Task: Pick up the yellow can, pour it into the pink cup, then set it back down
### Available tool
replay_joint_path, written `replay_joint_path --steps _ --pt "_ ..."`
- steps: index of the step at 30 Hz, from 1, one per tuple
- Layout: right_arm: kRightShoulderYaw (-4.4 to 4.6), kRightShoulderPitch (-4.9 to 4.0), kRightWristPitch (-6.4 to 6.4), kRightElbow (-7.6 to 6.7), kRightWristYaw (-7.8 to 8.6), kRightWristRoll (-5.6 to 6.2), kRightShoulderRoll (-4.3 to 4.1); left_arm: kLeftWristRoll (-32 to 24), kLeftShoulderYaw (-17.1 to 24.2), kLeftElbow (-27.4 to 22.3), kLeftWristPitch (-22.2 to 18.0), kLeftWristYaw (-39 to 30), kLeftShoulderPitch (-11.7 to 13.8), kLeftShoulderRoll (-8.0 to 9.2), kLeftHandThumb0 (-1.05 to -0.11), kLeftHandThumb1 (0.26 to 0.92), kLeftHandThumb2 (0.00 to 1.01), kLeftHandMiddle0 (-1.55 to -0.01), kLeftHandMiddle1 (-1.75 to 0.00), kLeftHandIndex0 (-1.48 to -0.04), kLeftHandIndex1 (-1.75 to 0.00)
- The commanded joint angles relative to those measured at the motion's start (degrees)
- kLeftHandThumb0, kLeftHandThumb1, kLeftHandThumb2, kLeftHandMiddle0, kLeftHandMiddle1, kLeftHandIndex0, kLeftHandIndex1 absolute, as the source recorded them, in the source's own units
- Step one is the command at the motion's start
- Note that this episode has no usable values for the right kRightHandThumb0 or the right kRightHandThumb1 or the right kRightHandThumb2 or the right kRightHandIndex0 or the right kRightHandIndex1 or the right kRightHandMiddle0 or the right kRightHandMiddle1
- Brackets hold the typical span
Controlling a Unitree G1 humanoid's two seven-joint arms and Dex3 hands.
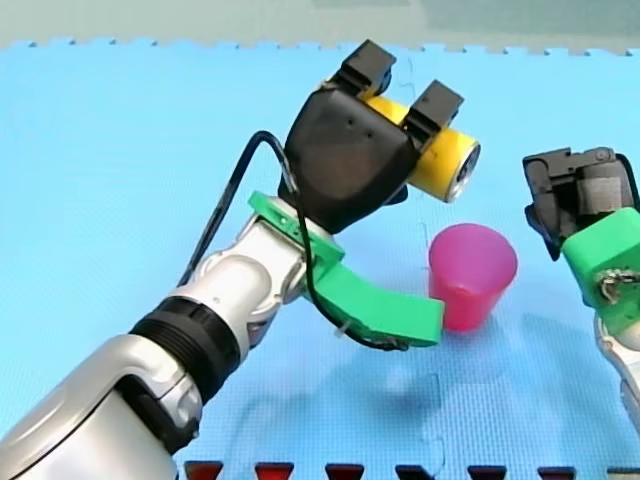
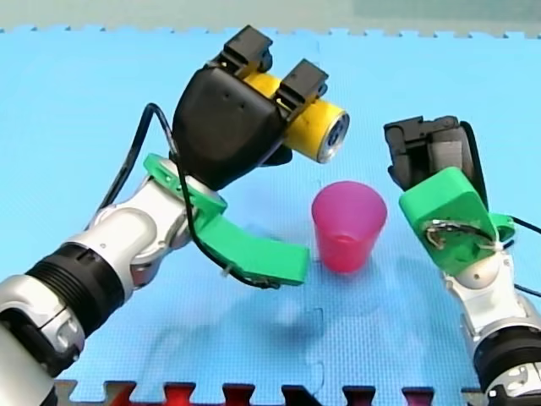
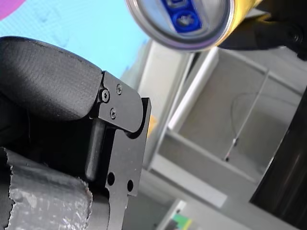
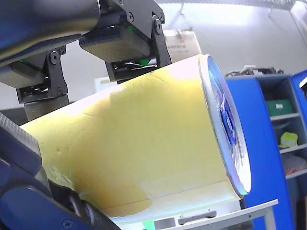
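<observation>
Fingers [image 1: 437,105] of the left hand [image 1: 350,160] clamp the yellow can [image 1: 445,160], lifted nearly level with its top toward the pink cup [image 1: 472,275] below it, mid-mat [image 1: 120,150], while the empty right hand [image 1: 580,195] hovers beside the cup.

Bright, even light casts soft shadows on the mat [image 1: 100,150].

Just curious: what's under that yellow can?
The left hand holds the yellow can tilted; below its lowered end stands the pink cup. The hand hides its rear. The right hand is beside the cup.
</observation>
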Motion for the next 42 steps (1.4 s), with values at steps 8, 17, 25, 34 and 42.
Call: replay_joint_path --steps 8,17,25,34,42 --pt "1.12 0.5 0.93 -3.87 0.02 -0.26 -0.04 -0.4 0.0 0.6 -0.1 1.3 -0.8 0.19 -0.376 0.907 0.0 -0.77 -1.75 -0.73 -1.26" --pt "-2.05 0.88 3.08 -4.54 11.7 8.46 -0.26 -1.5 0.3 1.1 -1.6 1.4 -1.0 0.17 -0.376 0.912 0.0 -0.76 -1.75 -0.67 -1.42" --pt "-2.99 0.91 4.71 -5.13 12.51 9.77 0.45 -2.8 0.9 0.9 -3.0 0.9 -1.0 0.48 -0.374 0.912 0.0 -0.76 -1.75 -0.66 -1.45" --pt "-5.34 1.23 7.64 -5.94 19.03 14.57 0.21 -3.8 1.6 -0.4 -4.0 0.5 -0.5 1.13 -0.369 0.911 0.0 -0.76 -1.75 -0.65 -1.47" --pt "-7.11 0.37 9.56 2.49 16.47 14.18 -0.27 -6.5 4.0 -0.5 -7.3 0.6 0.7 2.97 -0.348 0.907 0.0 -0.76 -1.75 -0.63 -1.54"
